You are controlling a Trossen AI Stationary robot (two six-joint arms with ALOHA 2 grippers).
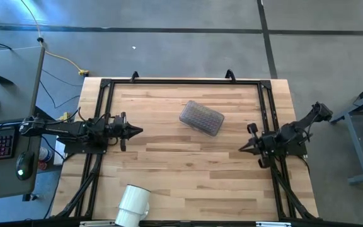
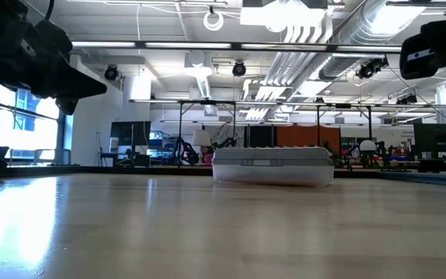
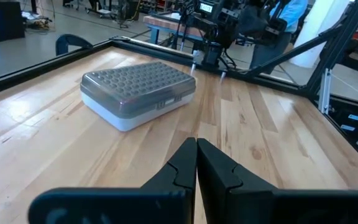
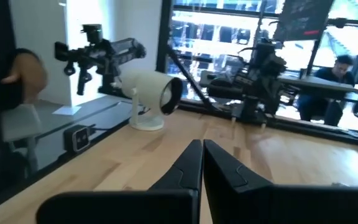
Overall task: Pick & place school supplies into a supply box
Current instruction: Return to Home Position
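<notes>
While the supply box [image 1: 201, 118] lies lid shut near the table's [image 1: 169, 170] middle, toward the far side, both arms sit well apart from it. Left claw [image 1: 137, 131]: narrow, fingers pressed together, empty, left side, pointing inward. Right claw [image 1: 243, 149]: same, right side. White cup [image 1: 133, 203] at near edge.

Top cam stares straight down, low cam sits at tabletop height, wrist cams look inward across the table [image 1: 188, 170]. Top, low and left wrist all share the supply box [image 1: 201, 118].
</notes>
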